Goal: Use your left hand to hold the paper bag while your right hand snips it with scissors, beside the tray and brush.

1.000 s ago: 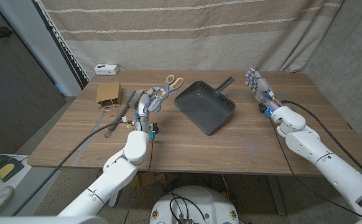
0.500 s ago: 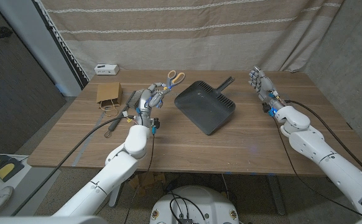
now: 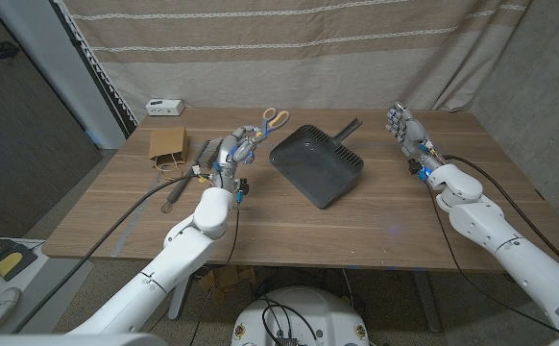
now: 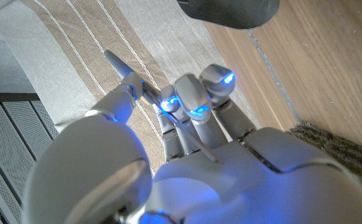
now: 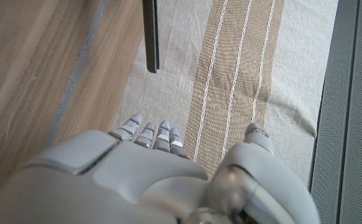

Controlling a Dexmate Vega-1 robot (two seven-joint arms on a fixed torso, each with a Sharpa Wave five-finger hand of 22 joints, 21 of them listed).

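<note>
While the left hand lifts the scissors, the bag waits untouched at far left.
Head view: the bag lies left of the brush, farther from the left hand; the right hand, fingers apart and empty, stands well right of the tray. Left wrist view: fingers curl around a blade. Right wrist view: the hand holds nothing, so the scissors look to be on the wrong side.

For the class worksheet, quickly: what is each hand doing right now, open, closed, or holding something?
Left hand: holding the scissors, lifted above the table.
Right hand: open, holding nothing, fingers apart.
</note>
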